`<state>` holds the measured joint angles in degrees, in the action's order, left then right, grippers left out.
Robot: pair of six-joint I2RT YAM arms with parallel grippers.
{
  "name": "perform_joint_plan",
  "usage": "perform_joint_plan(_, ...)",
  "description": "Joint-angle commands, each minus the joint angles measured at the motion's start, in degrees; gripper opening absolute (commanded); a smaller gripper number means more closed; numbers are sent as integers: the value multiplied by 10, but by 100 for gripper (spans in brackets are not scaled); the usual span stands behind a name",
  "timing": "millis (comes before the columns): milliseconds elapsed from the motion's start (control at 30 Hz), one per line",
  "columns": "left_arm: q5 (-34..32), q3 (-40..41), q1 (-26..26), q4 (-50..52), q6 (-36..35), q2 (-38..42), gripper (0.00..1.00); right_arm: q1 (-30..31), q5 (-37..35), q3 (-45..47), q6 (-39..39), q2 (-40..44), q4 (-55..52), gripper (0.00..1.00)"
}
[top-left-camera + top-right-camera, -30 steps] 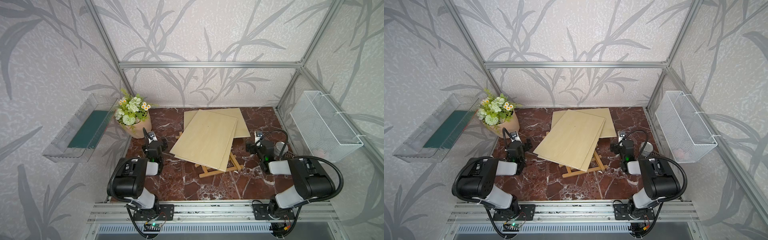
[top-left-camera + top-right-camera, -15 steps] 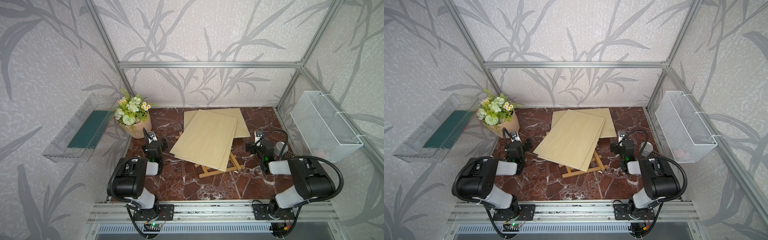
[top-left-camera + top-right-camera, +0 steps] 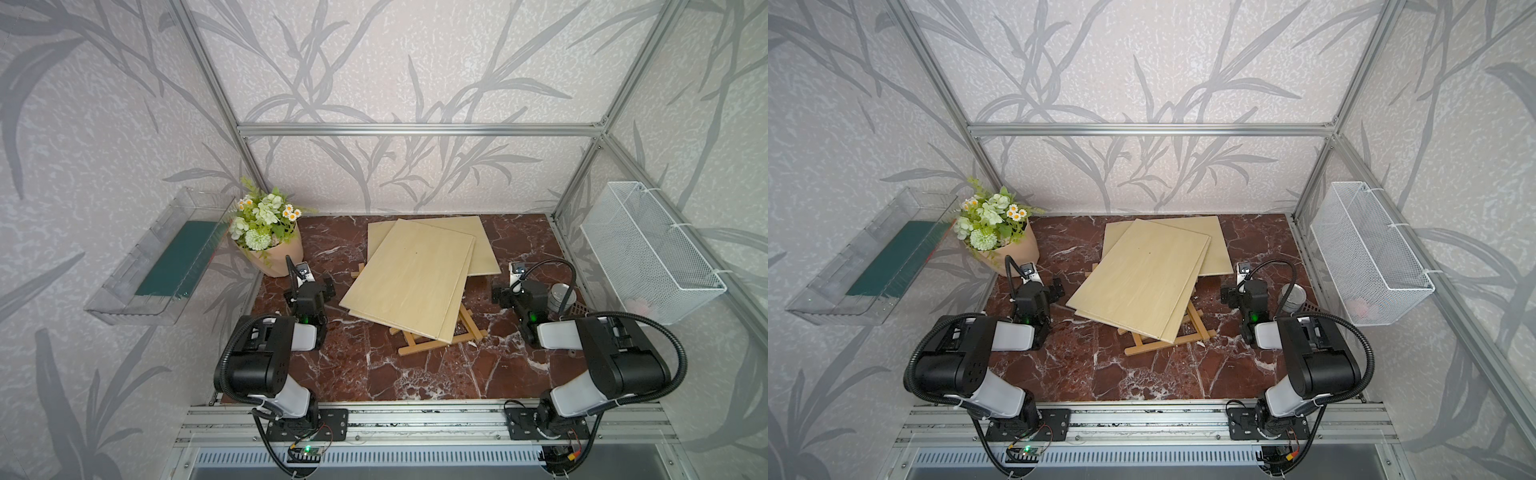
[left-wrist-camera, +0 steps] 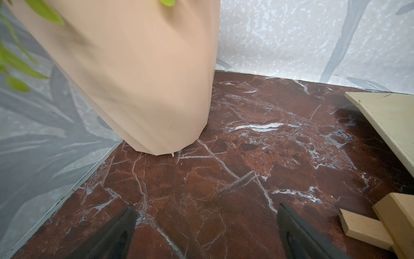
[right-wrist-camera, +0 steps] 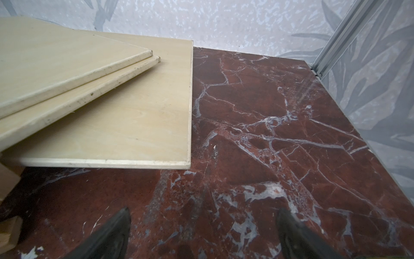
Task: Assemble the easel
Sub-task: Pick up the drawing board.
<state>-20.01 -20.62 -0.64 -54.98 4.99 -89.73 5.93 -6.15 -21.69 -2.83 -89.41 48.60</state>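
Note:
The wooden easel [image 3: 440, 338] [image 3: 1163, 338] lies flat on the marble table, mostly hidden under a stack of three pale boards [image 3: 411, 278] [image 3: 1142, 278]. My left gripper [image 3: 316, 286] [image 4: 206, 210] rests low on the table left of the boards, open with only bare marble between its fingers; two easel bar ends [image 4: 367, 226] and a board edge [image 4: 389, 121] show beside it. On the other side of the stack my right gripper [image 3: 512, 291] [image 5: 203, 213] is open and empty, near the bottom board's corner [image 5: 134, 125].
A peach flower pot [image 3: 274, 253] [image 4: 143, 78] stands close in front of the left gripper, at the table's left edge. A metal cup [image 3: 561, 296] sits right of the right wrist. A white wire basket [image 3: 648, 249] and a clear shelf [image 3: 166, 257] hang on the side walls.

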Motion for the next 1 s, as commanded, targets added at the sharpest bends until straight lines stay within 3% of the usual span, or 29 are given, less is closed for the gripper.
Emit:
perform_joint_plan(0, -10, -1, 0, -16, -7, -3, 99, -3, -2, -9, 5, 10, 11, 99)
perform_joint_plan(133, -15, -3, -5, -13, -9, -4, 99, -2, 14, -15, -2, 9, 21, 99)
perform_joint_plan(167, -16, -3, -6, -12, -9, -4, 99, -2, 15, -33, -4, 23, -20, 99)
perform_joint_plan(233, -29, -11, -15, 10, -12, 3, 99, -1, 14, -121, 10, 83, -241, 99)
perform_joint_plan(300, -39, -10, -21, -3, -20, 1, 99, 0, 9, -210, 50, 111, -408, 77)
perform_joint_plan(333, -53, -4, -27, -15, -25, -2, 99, 1, 17, -234, 71, 120, -451, 72)
perform_joint_plan(633, -62, 6, -38, -39, -38, 1, 99, 74, 4, -252, 197, 202, -559, 74)
perform_joint_plan(700, -55, -6, -38, -3, -44, 20, 99, 95, 3, -263, 202, 204, -586, 75)
perform_joint_plan(733, -87, -49, -50, 96, -50, 47, 99, 102, 11, -273, 203, 203, -601, 75)
perform_joint_plan(800, -57, -165, -50, 332, -43, 99, 99, 109, 19, -294, 225, 198, -632, 75)
perform_joint_plan(867, -40, -214, -49, 327, -90, 102, 99, 114, 44, -308, 242, 191, -646, 75)
perform_joint_plan(967, -83, -242, -85, 315, -134, 116, 99, 118, 53, -325, 284, 179, -666, 75)
